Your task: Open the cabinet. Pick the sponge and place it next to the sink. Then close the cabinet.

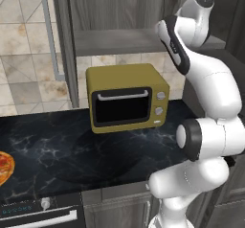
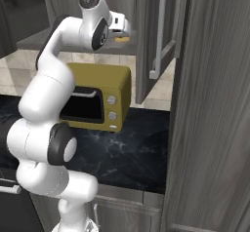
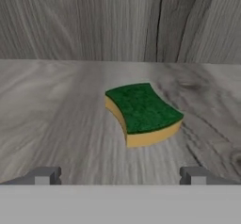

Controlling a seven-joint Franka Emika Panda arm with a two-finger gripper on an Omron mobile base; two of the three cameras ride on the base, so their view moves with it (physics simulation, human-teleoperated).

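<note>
**Inspector:** On the cabinet shelf (image 3: 56,115), state position of the sponge (image 3: 142,113).

**Assistant:** Lying flat, green face up, ahead of the gripper (image 3: 120,175) and slightly right of its centre line. Nothing between them.

**Inspector:** Claw condition?

**Assistant:** Jaws spread wide, nothing held; fingertips (image 3: 43,175) short of the sponge.

**Inspector:** Long axis?

**Assistant:** Seemingly diagonal, near right to far left, though the angle makes that uncertain. The cabinet (image 1: 119,6) door (image 2: 146,41) stands open above the microwave (image 1: 127,97). I judge a straight advance, nudged right.
</note>
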